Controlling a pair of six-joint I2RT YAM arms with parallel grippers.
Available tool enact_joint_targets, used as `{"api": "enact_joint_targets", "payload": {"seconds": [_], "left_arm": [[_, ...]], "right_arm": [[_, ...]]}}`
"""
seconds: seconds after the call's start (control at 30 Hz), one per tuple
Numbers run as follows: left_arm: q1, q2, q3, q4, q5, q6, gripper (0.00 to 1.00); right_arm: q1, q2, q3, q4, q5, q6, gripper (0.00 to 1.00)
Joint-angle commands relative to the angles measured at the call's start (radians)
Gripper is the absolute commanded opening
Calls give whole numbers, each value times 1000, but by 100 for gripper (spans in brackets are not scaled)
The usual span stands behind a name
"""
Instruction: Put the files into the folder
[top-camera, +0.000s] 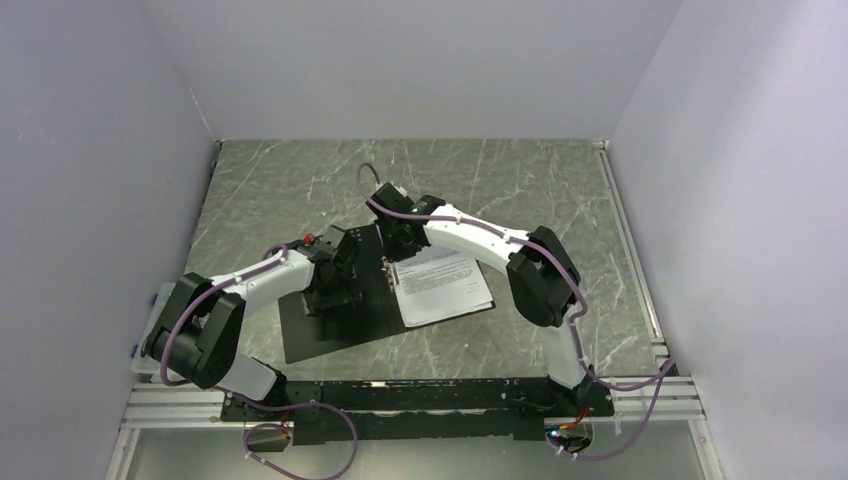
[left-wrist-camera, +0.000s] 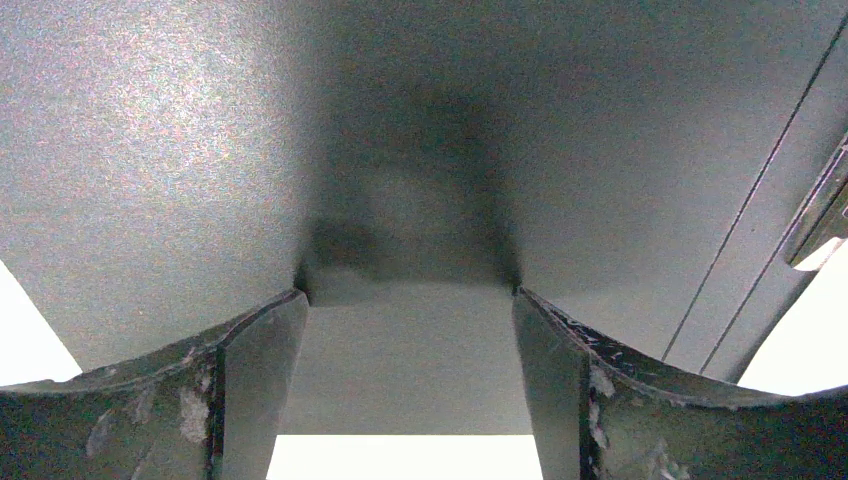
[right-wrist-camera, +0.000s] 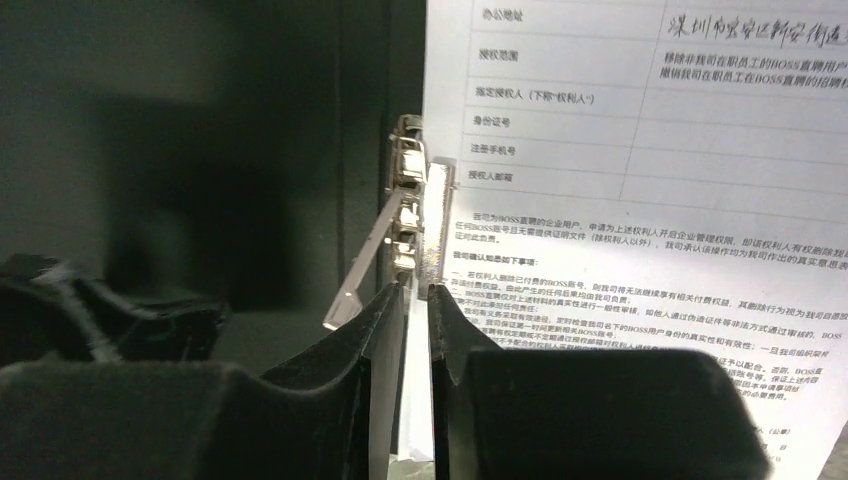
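Observation:
The folder (top-camera: 320, 335) lies open on the table, black inside up. The files (top-camera: 450, 285), white printed sheets, rest on its right half, their left edge at the metal clip (right-wrist-camera: 410, 190). The clip's lever stands raised. My right gripper (right-wrist-camera: 417, 292) points at the clip's far end, jaws only a narrow gap apart, and the sheets' white edge shows through the gap. Whether they pinch the clip does not show. My left gripper (top-camera: 335, 290) is open wide and pressed down on the folder's left half (left-wrist-camera: 420, 150), with nothing between its fingers (left-wrist-camera: 260, 390).
The marble tabletop (top-camera: 300, 180) is walled by white panels at the left, back and right. A metal rail (top-camera: 630, 250) runs along the right edge. The arms' black base bar (top-camera: 420, 395) sits at the near edge. The clip's end (left-wrist-camera: 820, 215) shows at the right of the left wrist view.

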Motion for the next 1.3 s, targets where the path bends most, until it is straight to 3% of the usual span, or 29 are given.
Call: {"api": "enact_joint_targets", "payload": {"seconds": [0.0, 0.4, 1.27], "left_arm": [[1, 74, -86, 60, 82, -49, 81], [1, 60, -106, 65, 86, -49, 82], [2, 27, -169, 95, 114, -55, 80]], "right_arm": [[13, -70, 61, 1, 5, -4, 21], [67, -44, 121, -27, 7, -5, 25], [85, 21, 133, -67, 64, 3, 23]]}}
